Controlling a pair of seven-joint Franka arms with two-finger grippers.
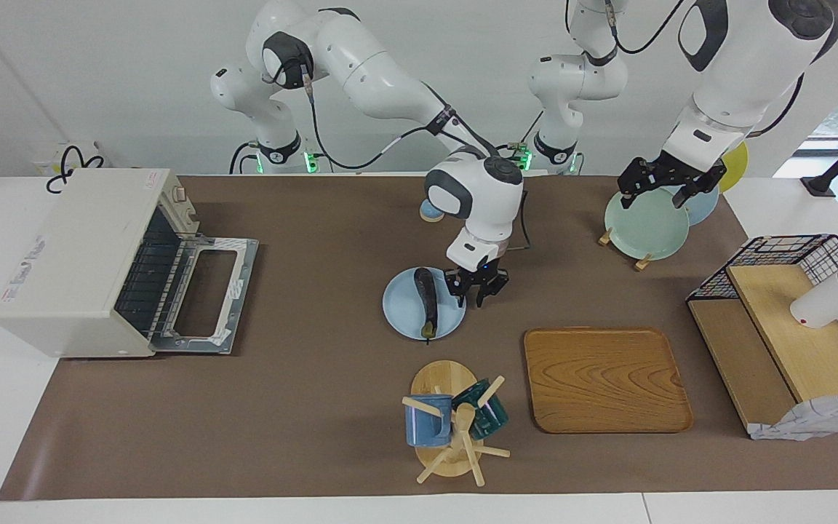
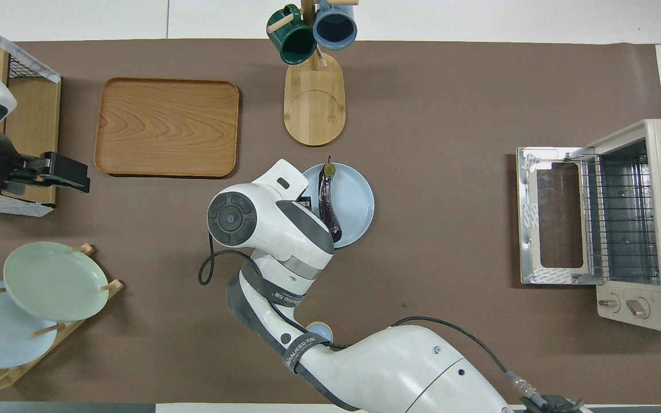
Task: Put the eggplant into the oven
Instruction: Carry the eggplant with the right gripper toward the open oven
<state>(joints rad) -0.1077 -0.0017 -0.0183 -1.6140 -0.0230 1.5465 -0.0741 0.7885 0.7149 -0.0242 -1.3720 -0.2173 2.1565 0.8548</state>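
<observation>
While eggplant (image 1: 426, 301) lies on blue plate (image 1: 401, 314) mid-counter, stem pointing away from robots, long axis runs near-to-far. Right gripper (image 1: 477, 287) low, at plate's edge toward left arm's end, fingers apart, nothing held; eggplant just beside it, toward oven (image 1: 84, 258). Oven door down, rack exposed, at right arm's end. Left gripper (image 1: 670, 180) raised beyond green plate (image 1: 644, 225), fingers apart, waiting. Right arm nearer; likely closes at plate's edge.

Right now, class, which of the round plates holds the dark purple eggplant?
The pale blue plate beside the right gripper holds the eggplant; the racked plates stand empty.
</observation>
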